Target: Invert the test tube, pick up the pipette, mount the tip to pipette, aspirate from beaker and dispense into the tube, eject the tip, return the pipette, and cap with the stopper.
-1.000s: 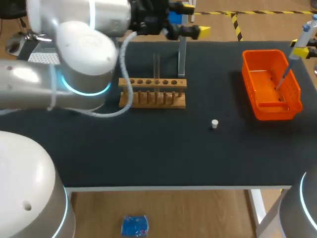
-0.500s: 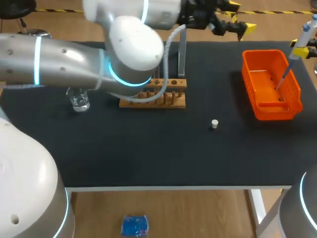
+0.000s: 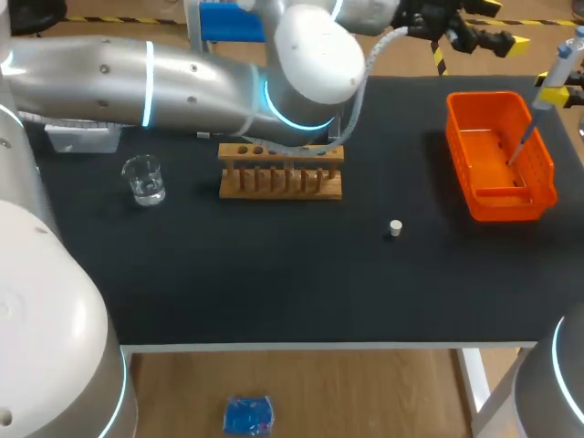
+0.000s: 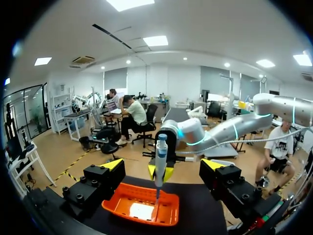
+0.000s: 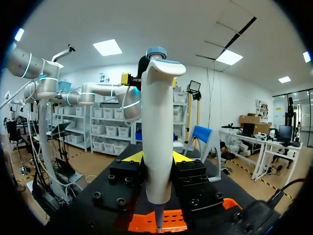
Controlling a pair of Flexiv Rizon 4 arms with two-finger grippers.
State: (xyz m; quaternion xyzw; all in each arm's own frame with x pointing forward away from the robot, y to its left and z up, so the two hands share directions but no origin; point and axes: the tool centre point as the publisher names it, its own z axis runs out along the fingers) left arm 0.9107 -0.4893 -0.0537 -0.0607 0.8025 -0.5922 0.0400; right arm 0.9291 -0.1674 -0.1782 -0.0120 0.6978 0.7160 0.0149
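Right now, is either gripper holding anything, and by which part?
The right gripper clamps the pipette by its lower body, from both sides. The left gripper is open, holding nothing.

The bench has a matt black top with a pale front edge and stands on a light wood-toned floor marked with yellow-and-black striped tape. Overhead, a white ceiling carries bright rectangular light panels. Shelving stacked with pale bins lines one wall.
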